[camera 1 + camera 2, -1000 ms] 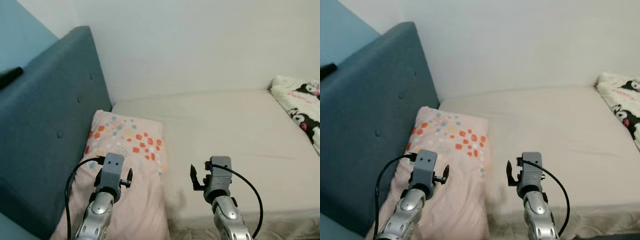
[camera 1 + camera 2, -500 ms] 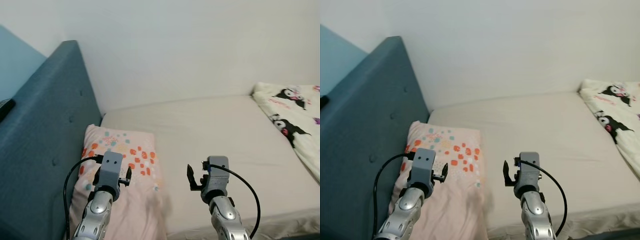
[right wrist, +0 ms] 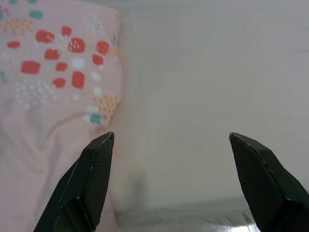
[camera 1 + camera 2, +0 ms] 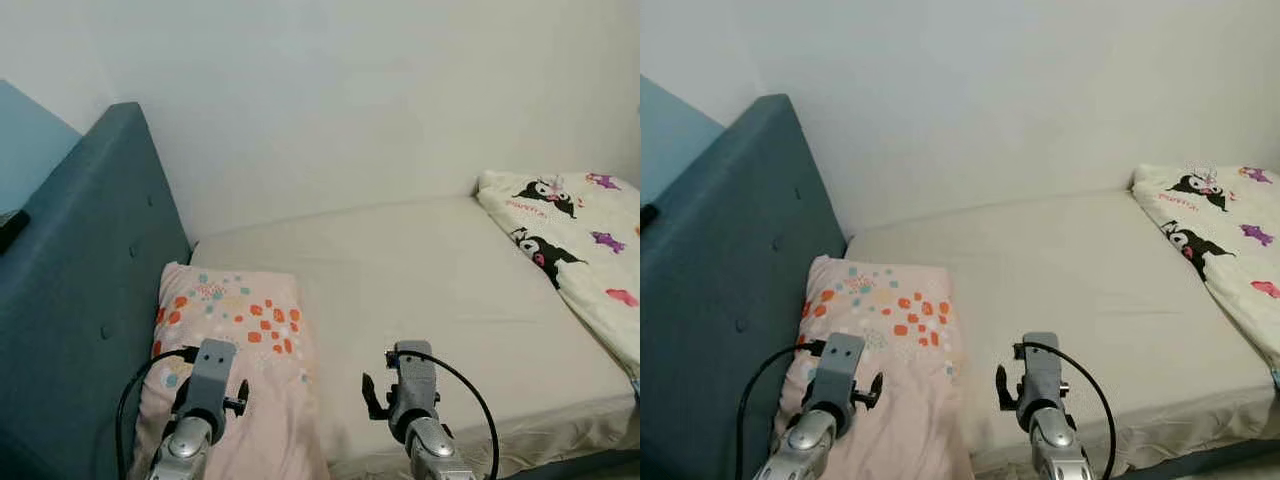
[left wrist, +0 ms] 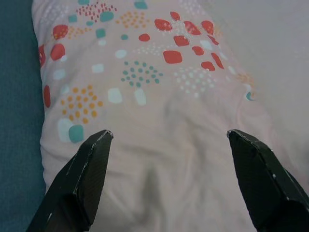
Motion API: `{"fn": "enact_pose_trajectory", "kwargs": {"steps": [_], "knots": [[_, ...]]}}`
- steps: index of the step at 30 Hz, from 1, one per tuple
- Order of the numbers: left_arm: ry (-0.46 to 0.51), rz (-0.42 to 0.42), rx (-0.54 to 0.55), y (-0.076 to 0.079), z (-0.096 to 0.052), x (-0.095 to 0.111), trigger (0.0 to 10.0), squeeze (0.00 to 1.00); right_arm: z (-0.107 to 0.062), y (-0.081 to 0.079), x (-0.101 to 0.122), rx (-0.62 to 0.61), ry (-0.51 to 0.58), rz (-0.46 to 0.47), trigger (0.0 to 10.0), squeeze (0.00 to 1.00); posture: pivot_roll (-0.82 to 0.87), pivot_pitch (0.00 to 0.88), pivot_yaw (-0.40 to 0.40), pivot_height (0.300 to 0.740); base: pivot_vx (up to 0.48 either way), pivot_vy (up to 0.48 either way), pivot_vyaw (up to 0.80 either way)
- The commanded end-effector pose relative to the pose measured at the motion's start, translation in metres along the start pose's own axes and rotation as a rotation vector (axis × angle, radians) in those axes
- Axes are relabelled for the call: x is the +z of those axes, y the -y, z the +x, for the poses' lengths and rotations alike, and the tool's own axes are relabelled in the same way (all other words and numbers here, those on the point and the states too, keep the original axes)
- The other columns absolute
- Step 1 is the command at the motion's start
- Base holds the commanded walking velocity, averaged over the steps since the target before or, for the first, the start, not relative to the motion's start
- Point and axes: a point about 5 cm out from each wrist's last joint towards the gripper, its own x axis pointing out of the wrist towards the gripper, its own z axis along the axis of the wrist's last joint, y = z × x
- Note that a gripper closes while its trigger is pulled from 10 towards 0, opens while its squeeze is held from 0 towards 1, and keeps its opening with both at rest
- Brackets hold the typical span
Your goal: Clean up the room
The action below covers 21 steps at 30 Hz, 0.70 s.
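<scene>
The head camera swings to the right over the last second: the headboard (image 4: 75,250) slides toward the left edge of the view, and far more of the blanket (image 4: 570,240) with its cartoon print comes into sight at the right end of the bed (image 4: 430,290). The things on the bed themselves lie as they did; only the view has turned. Both arms also sit lower in the eye views than a second ago.

The pillow (image 4: 235,340) lies at the head of the bed, touching the headboard, with the bare sheet between it and the blanket. The left gripper (image 5: 169,140) hangs above the pillow's near half, its fingers spread wide and holding nothing. The right gripper (image 3: 171,142) hovers just beside the pillow's edge, over the sheet near the mattress's front edge, equally wide open and empty. A dark object (image 4: 12,228) rests on top of the headboard at the far left; what it is cannot be made out.

For the tidy-up, this reads as a survey turn and not a grasp: nothing has been picked up yet, and the blanket spread flat at the right end looks like the likeliest next job.
</scene>
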Motion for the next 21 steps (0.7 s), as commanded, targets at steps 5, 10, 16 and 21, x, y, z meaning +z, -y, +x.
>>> {"fn": "enact_pose_trajectory", "kwargs": {"steps": [5, 10, 16, 21], "knots": [[0.011, 0.008, -0.037, 0.003, 0.003, 0.004, 10.0, 0.0, 0.001, -0.001, 0.0, 0.009, 0.005, -0.017, 10.0, 0.0, -0.01, 0.009, 0.008, 0.74, 0.0, 0.0, 0.0], [0.039, 0.001, -0.044, 0.007, 0.005, 0.009, 10.0, 0.0, 0.002, -0.002, 0.001, 0.004, 0.02, -0.02, 10.0, 0.0, -0.02, 0.009, 0.015, 0.74, 0.0, 0.0, 0.0], [0.062, -0.014, -0.048, 0.008, 0.006, 0.015, 10.0, 0.0, 0.003, -0.003, 0.005, 0.004, 0.039, 0.0, 10.0, 0.0, -0.02, 0.009, 0.017, 0.74, 0.0, 0.0, 0.0], [0.069, -0.005, -0.054, 0.009, 0.006, 0.015, 10.0, 0.0, 0.003, -0.003, 0.005, 0.009, 0.044, -0.003, 10.0, 0.0, -0.02, 0.0, 0.017, 0.74, 0.0, 0.0, 0.0]]}}
